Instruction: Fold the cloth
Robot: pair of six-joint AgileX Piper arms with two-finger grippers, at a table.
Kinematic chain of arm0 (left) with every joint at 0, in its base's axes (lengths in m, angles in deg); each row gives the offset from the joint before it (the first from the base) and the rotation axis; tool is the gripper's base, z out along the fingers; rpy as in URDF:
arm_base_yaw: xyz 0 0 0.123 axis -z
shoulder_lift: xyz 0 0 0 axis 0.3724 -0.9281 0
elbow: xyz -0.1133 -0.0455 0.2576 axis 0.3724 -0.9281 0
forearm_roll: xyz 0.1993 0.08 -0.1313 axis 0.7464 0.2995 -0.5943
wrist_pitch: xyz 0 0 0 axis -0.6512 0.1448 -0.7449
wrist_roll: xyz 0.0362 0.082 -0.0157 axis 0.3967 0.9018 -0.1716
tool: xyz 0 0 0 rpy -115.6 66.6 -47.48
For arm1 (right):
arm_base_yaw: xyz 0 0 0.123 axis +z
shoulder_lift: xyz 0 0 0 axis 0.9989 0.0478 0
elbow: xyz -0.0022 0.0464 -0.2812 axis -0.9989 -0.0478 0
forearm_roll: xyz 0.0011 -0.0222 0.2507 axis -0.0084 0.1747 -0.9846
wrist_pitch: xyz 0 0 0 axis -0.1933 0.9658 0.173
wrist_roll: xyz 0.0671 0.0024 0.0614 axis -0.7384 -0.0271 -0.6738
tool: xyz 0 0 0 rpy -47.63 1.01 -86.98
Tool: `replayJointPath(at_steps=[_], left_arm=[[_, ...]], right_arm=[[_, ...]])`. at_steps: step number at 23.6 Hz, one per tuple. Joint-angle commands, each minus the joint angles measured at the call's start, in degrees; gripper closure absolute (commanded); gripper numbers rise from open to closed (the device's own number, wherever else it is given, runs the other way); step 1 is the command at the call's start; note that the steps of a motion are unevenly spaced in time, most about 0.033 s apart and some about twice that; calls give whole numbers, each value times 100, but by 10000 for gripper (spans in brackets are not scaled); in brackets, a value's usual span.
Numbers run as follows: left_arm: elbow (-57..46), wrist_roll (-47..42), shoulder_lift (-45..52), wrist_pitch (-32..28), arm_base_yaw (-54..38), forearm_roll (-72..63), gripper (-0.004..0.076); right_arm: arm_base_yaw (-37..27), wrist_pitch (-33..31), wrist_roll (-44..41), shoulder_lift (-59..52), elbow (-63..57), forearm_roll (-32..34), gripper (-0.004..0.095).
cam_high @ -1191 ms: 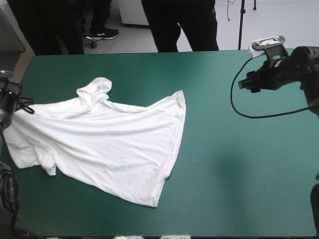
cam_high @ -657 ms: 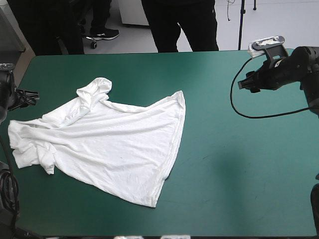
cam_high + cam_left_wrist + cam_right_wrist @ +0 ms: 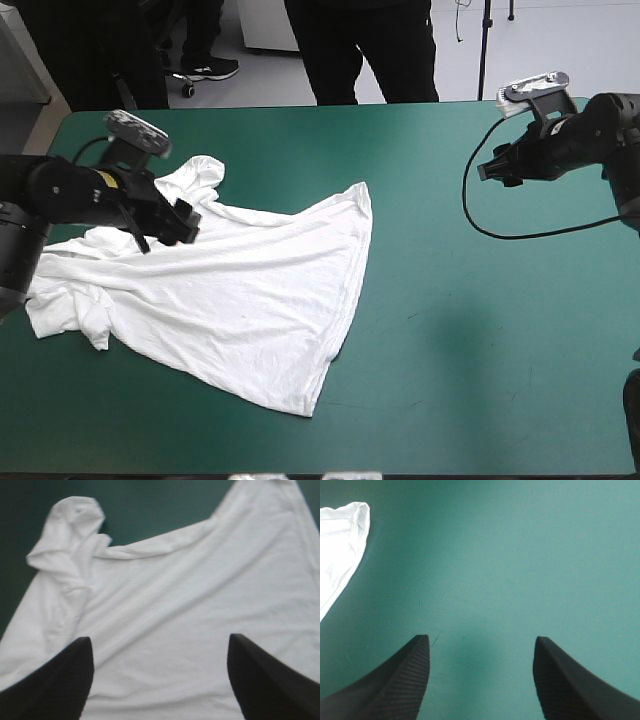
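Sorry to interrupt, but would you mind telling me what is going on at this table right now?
A two-armed robot is setting about folding a white T-shirt, which lies spread out but wrinkled on the left half of the teal-green table. The left gripper hangs open over the shirt's far left part, holding nothing. The right gripper is open too, over bare cover well clear of the shirt. No fold has been made yet.

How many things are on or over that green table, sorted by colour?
White: 1, the T-shirt
Black: 2, the left gripper and the right gripper, both open
Total: 3
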Motion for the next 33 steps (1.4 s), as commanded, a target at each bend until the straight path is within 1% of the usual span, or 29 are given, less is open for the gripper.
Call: replayJointPath(at_steps=[1, 4, 5, 6, 7, 11, 12, 13, 15, 17, 19, 27, 33], left_arm=[[-386, 164, 320, -132, 674, -81, 186], [-1099, 186, 536, -344, 1182, -94, 186], [-1557, 202, 699, -563, 1537, -104, 186], [-1793, 216, 753, -615, 1749, -104, 186], [-2212, 256, 817, -685, 2195, -76, 186], [-2797, 286, 827, -784, 3072, 6, 186], [-2999, 286, 827, -927, 3419, 49, 186], [-3072, 295, 827, -1048, 3565, 49, 186], [-3367, 295, 799, -1648, 4196, 182, 188], [-3585, 295, 661, -1959, 4498, 207, 209], [-3822, 295, 440, -2149, 4644, 207, 234], [-4144, 482, -257, -2764, 4649, 157, 237], [-4173, 482, -662, -2914, 4649, 131, 237]], right_arm=[[-43, 240, 40, -236, 182, 87, 331], [-43, 250, 27, -236, 182, 110, 331], [-43, 281, 27, -236, 182, 110, 331], [-43, 295, 27, -236, 182, 110, 331], [-43, 333, 27, -236, 182, 124, 331], [-43, 354, 27, -236, 182, 135, 331], [-43, 358, 27, -236, 182, 135, 331], [-43, 380, 27, -236, 182, 135, 331], [-43, 382, 27, -236, 182, 278, 331], [-43, 382, 27, -236, 182, 275, 331], [-43, 382, 27, -236, 182, 275, 331], [-43, 382, 74, -236, 182, 275, 331], [-43, 382, 158, -236, 182, 275, 331]])
